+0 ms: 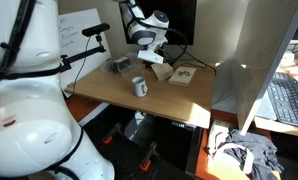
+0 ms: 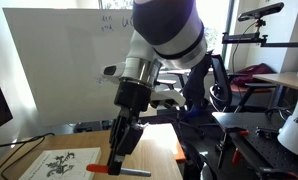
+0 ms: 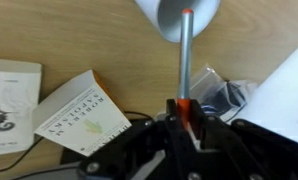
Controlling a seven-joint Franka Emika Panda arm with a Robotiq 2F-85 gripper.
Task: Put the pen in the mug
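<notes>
wooden desk (image 1: 179, 95) takes up most of the scene, with a keyboard (image 1: 286, 100) on the neighbouring surface. The arm (image 2: 164, 35) reaches down over the desk with its wrist pointing at the desktop. A flat tan book (image 1: 182, 74) with a drawing on it lies toward the back of the desk, apart from the mug (image 1: 139, 87). In the wrist view a printed booklet (image 3: 84, 115) lies flat beside the gripper (image 3: 184, 120), with a book with a drawing (image 3: 9, 90) further out and a dark crumpled item (image 3: 224, 95) on the opposite side. The mug is white-grey and upright near the middle of the desk, nothing touching it in an exterior view. The gripper is clamped on the pen (image 3: 187, 60) — fingers closed on its near end, grey shaft sticking straight out ahead. The pen is off the desk, held in the air. In the wrist view its far tip overlaps the pale mug body (image 3: 177, 15) — can't tell if the tip is over the rim or just in front of it. In an exterior view the gripper sits above and behind the mug
</notes>
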